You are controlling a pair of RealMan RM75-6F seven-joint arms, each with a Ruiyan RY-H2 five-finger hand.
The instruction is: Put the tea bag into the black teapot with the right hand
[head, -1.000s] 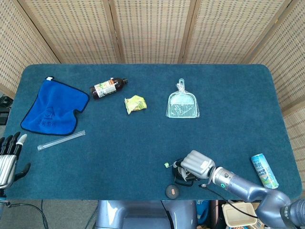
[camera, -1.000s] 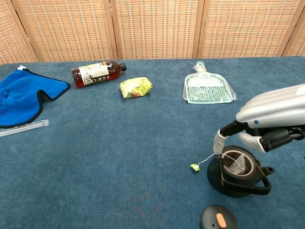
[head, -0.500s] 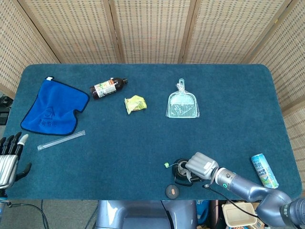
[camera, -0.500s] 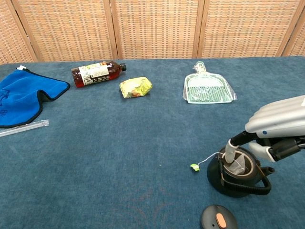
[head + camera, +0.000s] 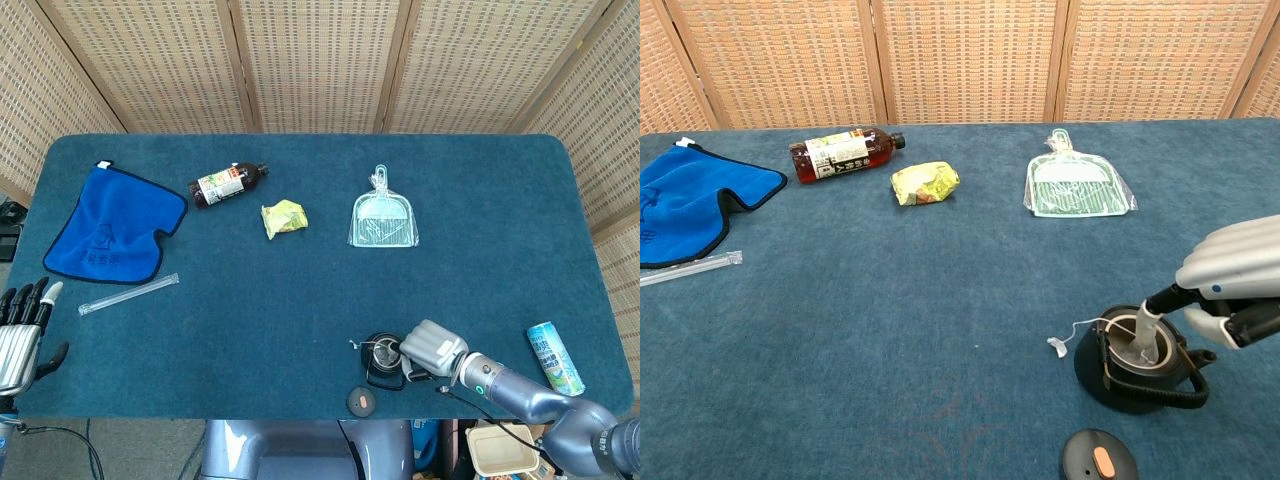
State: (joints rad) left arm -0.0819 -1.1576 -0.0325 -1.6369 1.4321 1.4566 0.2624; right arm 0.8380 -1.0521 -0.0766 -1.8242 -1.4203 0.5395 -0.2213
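right robot hand over black teapot, tea bag inside

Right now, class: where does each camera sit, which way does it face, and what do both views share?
Head view: high above, looking down on the whole table; shows left hand and right hand.
Chest view: low at the near edge, facing the screen; shows only the right hand.
Shared: black teapot, tea bag, bottle, dustpan.

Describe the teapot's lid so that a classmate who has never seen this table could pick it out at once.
Find the black teapot at the table's near edge, under the right hand. The lid lies flat on the cloth just in front of it, apart from the pot. It is a small black disc with an orange knob, the only such piece on the table.
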